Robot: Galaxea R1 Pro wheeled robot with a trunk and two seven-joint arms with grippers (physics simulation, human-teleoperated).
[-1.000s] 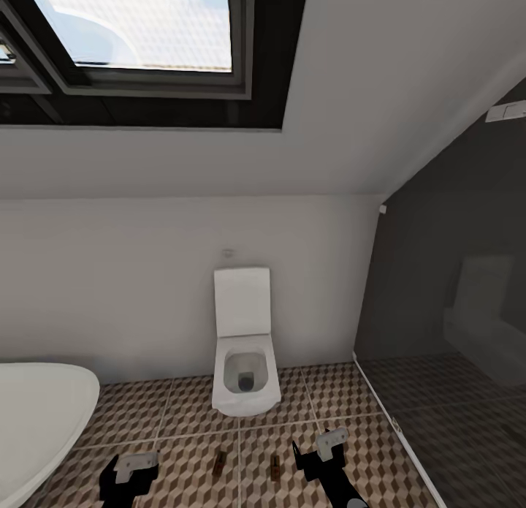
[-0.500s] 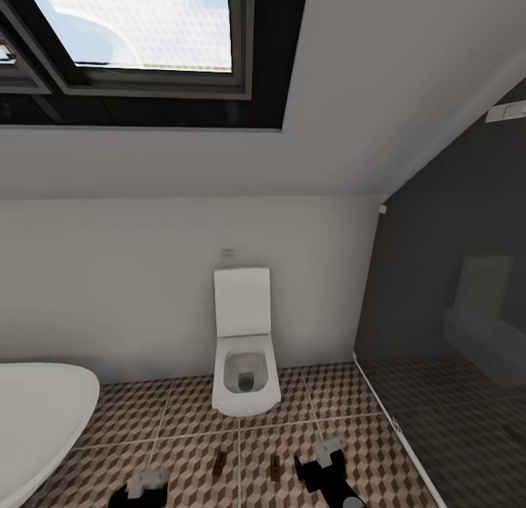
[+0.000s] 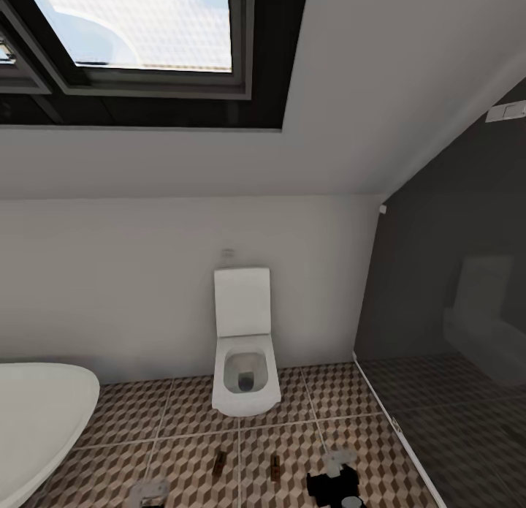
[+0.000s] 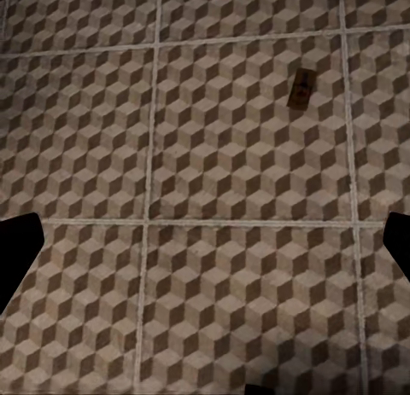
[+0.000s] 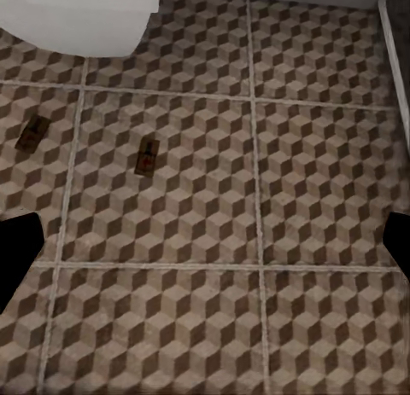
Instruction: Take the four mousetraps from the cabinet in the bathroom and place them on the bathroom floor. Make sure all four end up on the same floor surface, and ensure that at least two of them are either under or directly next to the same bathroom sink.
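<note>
Both arms lowered toward the bottom edge of the head view since a second ago. Left gripper (image 3: 148,491) and right gripper (image 3: 337,470) both spread wide, holding nothing. Two mousetraps (image 3: 219,462) (image 3: 275,467) flat on the bathroom floor (image 3: 183,449), between the two grippers, short of the toilet (image 3: 244,347). Same traps ahead of the right fingers in its wrist view (image 5: 148,155) (image 5: 32,133). Camera unmoved.

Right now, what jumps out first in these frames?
The white toilet against the back wall, under a big dark-framed skylight. Two mousetraps lie side by side on the cube-patterned floor in front of it. A white bathtub edges in at the left.
</note>
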